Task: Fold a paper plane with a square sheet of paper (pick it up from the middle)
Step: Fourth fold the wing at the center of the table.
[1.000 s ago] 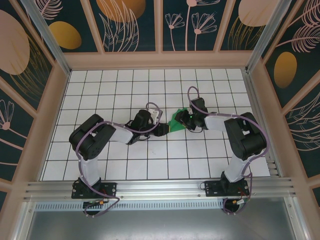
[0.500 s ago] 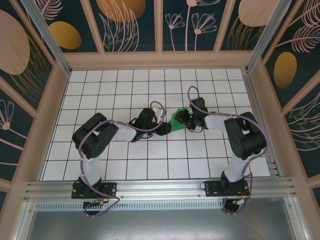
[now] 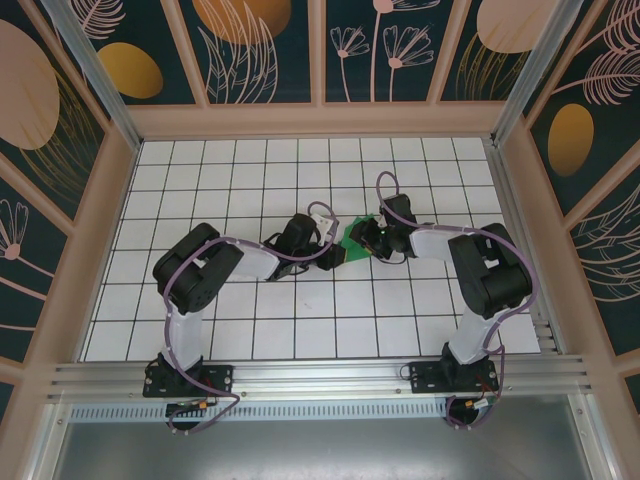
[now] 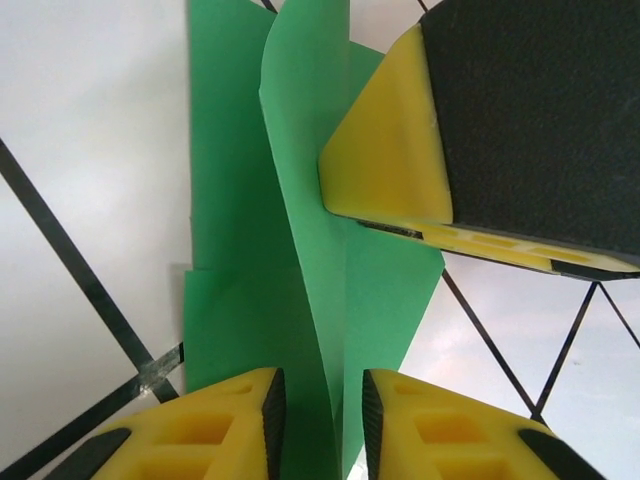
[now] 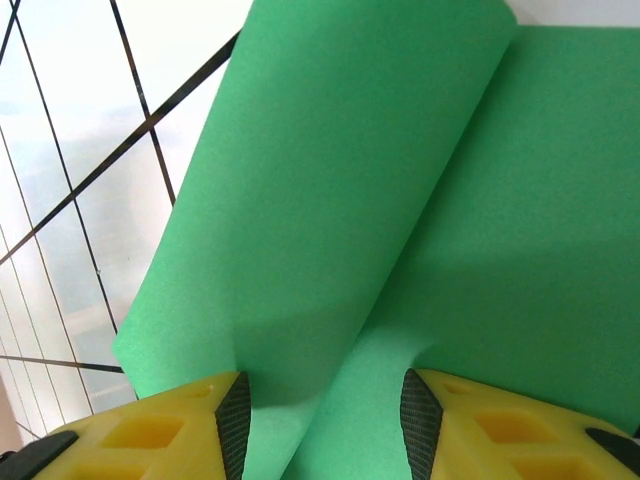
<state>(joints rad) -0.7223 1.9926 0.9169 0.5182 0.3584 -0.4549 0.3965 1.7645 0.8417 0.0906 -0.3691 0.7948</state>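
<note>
The square sheet of paper (image 3: 352, 237) is bright green, partly folded, and lies at the middle of the table between my two grippers. In the left wrist view a raised fold of the paper (image 4: 310, 250) runs up between the fingers of my left gripper (image 4: 315, 425). Its jaws stand narrowly apart on either side of the fold, with a small gap to each pad. My right gripper (image 5: 325, 420) stands open over the paper (image 5: 420, 200), where one flap curls upward on the left. One yellow finger of the right gripper (image 4: 390, 160) is close to the raised fold.
The white table with its black grid (image 3: 240, 190) stretches around the paper. A low pinkish wall (image 3: 320, 120) closes the back and sides, and a metal rail (image 3: 320, 375) runs along the near edge by the arm bases.
My left gripper has moved right, closer to the paper, and its jaws have narrowed around the raised fold. The right arm has stayed where it was.
</note>
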